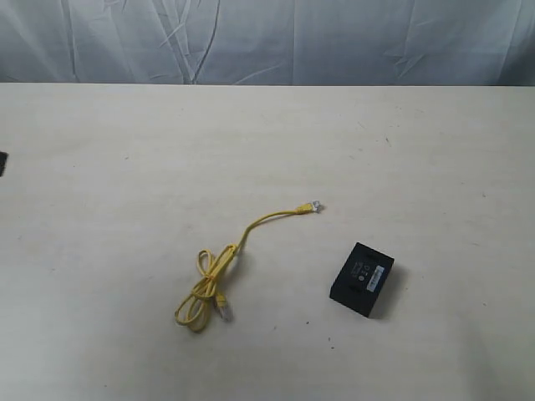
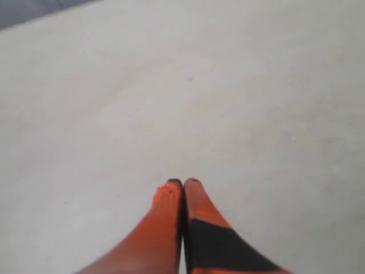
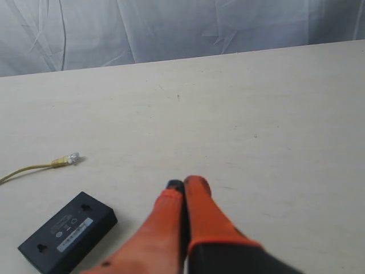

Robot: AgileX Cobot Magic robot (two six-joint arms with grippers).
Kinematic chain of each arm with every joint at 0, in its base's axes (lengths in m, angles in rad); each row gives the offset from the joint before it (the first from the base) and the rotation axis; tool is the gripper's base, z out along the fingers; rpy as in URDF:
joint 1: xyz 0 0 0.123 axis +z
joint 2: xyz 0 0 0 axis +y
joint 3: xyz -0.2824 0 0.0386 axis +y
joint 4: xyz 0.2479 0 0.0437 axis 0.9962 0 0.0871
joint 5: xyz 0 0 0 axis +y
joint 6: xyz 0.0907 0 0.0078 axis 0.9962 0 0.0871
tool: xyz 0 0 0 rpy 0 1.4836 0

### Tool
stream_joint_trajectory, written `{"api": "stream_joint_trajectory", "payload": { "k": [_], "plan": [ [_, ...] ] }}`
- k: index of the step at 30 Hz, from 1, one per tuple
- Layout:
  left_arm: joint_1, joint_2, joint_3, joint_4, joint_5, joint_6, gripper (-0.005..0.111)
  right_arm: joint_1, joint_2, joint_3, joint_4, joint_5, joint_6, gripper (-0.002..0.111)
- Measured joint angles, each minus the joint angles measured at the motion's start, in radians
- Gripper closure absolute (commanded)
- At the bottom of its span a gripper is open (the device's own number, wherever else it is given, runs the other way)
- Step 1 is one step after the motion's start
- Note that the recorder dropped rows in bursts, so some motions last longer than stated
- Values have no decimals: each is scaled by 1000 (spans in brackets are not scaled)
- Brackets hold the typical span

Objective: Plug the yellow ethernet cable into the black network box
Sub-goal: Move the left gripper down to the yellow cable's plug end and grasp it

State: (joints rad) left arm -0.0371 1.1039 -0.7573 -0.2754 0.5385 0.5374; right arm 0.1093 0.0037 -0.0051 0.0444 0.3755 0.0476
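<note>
The yellow ethernet cable (image 1: 219, 271) lies partly coiled near the table's middle, one clear plug (image 1: 317, 205) stretched out toward the back right, the other (image 1: 226, 309) by the loops. The black network box (image 1: 363, 278) with its white label strip rests to the right of the cable. In the right wrist view the box (image 3: 67, 231) and a cable plug (image 3: 72, 158) lie beside my right gripper (image 3: 185, 184), which is shut and empty. My left gripper (image 2: 183, 182) is shut with nothing in it, over bare table. Neither gripper shows in the exterior view.
The pale table (image 1: 125, 167) stretches wide around the objects. A wrinkled grey-white cloth backdrop (image 1: 267, 42) hangs behind its far edge. A small dark object (image 1: 2, 163) sits at the left border.
</note>
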Motion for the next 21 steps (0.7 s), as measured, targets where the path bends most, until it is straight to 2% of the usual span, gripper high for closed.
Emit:
{"api": "stream_joint_trajectory", "payload": {
  "k": [3, 7, 14, 21],
  "plan": [
    [-52, 186, -101, -115, 48, 150, 107, 0, 0, 0, 0, 0, 0, 109],
    [-169, 385, -250, -146, 58, 211, 107, 0, 0, 0, 0, 0, 0, 109],
    [-385, 716, -563, -64, 160, 226, 107, 0, 0, 0, 0, 0, 0, 109],
    [-508, 971, -859, 9, 317, 229, 107, 0, 0, 0, 0, 0, 0, 109]
  ]
}}
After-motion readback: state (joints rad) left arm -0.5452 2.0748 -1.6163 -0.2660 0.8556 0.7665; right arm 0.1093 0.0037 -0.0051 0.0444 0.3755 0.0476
